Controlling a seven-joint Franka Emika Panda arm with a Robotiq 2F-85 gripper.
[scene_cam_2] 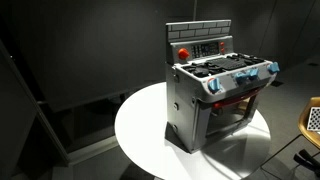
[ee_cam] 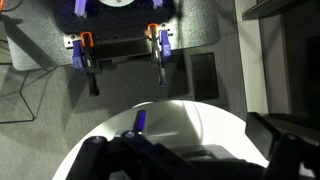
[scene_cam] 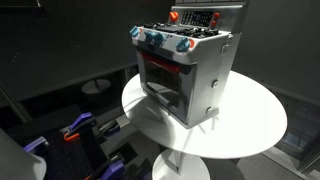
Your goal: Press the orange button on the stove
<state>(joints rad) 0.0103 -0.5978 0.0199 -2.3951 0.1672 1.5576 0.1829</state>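
The stove (scene_cam: 187, 70) is a small silver-grey toy oven standing on a round white table (scene_cam: 250, 125), and it shows in both exterior views (scene_cam_2: 215, 95). Blue-and-red knobs (scene_cam: 160, 40) line its front above a red-trimmed oven window. On the raised back panel, a round orange-red button (scene_cam: 174, 16) sits beside the dark display, and it also shows in an exterior view (scene_cam_2: 183, 52). The gripper appears in neither exterior view. The wrist view looks down past the table's edge (ee_cam: 190, 115). Dark blurred shapes (ee_cam: 285, 140) fill its bottom edge. I cannot make out the jaws.
Orange-and-purple clamps (ee_cam: 160, 45) hold a black base on a grey tabletop beyond the round table, also seen in an exterior view (scene_cam: 75, 130). The table stands on a white pedestal (scene_cam: 180, 165). Dark walls surround the scene. A yellowish object (scene_cam_2: 312, 120) sits at the frame edge.
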